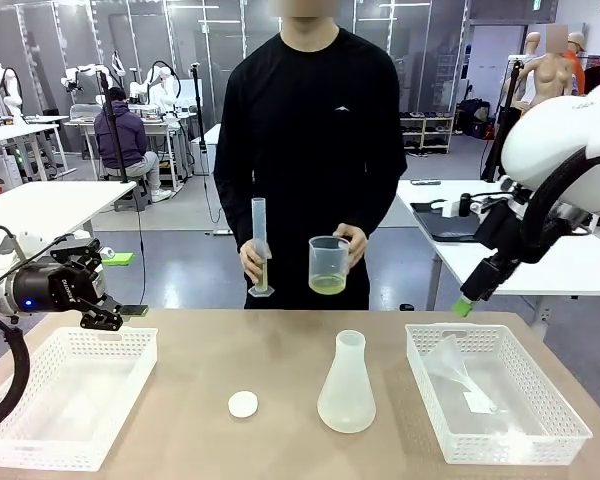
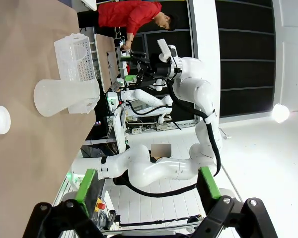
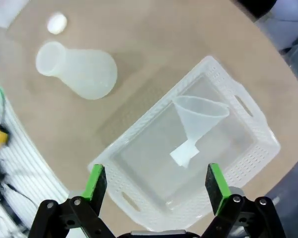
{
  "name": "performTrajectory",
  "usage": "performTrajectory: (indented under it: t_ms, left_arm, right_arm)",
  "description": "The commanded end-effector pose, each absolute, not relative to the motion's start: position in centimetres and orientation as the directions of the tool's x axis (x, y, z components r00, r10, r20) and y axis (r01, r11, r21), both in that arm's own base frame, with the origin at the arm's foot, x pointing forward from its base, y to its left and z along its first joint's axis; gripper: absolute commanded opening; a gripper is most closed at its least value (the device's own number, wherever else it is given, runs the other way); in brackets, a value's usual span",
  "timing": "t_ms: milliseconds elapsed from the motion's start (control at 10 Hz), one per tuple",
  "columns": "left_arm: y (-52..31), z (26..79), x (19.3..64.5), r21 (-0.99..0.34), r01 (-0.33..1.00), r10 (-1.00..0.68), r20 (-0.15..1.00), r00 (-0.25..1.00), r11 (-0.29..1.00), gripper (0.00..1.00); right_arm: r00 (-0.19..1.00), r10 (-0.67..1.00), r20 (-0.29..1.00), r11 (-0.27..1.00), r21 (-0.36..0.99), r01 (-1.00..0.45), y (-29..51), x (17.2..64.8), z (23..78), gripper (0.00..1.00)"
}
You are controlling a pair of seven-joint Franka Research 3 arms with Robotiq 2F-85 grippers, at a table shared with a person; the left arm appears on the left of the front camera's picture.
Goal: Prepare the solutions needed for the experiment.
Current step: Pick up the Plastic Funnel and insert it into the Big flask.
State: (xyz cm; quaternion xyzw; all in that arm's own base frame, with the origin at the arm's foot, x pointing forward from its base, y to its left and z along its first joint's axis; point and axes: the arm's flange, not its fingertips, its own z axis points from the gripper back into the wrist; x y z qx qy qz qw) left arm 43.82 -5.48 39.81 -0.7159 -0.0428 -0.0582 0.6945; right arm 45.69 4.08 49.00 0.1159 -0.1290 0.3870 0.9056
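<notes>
Right tool [image 3: 151,181], spread wide, hangs over funnel [image 3: 198,116] in basket [image 3: 266,133]

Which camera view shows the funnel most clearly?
The right wrist view: it looks down on the funnel, lying whole in the basket. The front view shows it smaller, from the side. In the left wrist view it is a faint shape behind the basket's wall.

The brown bench [image 1: 200,350] stands in a large, brightly lit workshop with a smooth grey floor [image 1: 180,215]. At the left of the frame, white tables [image 1: 50,205] run back toward a glazed wall [image 1: 40,40] along the upper edge, where a seated person [image 1: 120,135] in a purple hooded top faces away. At the right stands another white table [image 1: 590,270], and a low shelf [image 1: 427,132] of dark items sits against the far wall behind it.
</notes>
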Motion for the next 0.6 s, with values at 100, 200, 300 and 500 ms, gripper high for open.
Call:
performTrajectory:
  t_ms: [100,200,300,500]
  left_arm:
    - [-5.5,39.8,43.7,-0.988,0.15,-0.02,0.151,0.988,-0.035,1.0]
    - [-5.5,39.8,43.7,-0.988,0.15,-0.02,0.151,0.988,-0.035,1.0]
    - [-5.5,39.8,43.7,-0.988,0.15,-0.02,0.151,0.988,-0.035,1.0]
    - [-5.5,39.8,43.7,-0.988,0.15,-0.02,0.151,0.988,-0.035,1.0]
  right_arm:
    - [0.334,0.894,0.299,0.371,-0.076,-0.926,5.7,49.8,49.7,1.0]
    - [0.238,0.922,0.305,0.265,-0.048,-0.963,6.6,50.6,49.6,1.0]
    - [0.191,0.939,0.286,0.207,-0.028,-0.978,7.3,51.4,49.3,1.0]
    - [0.167,0.963,0.212,0.173,-0.009,-0.985,8.3,52.3,49.0,1.0]
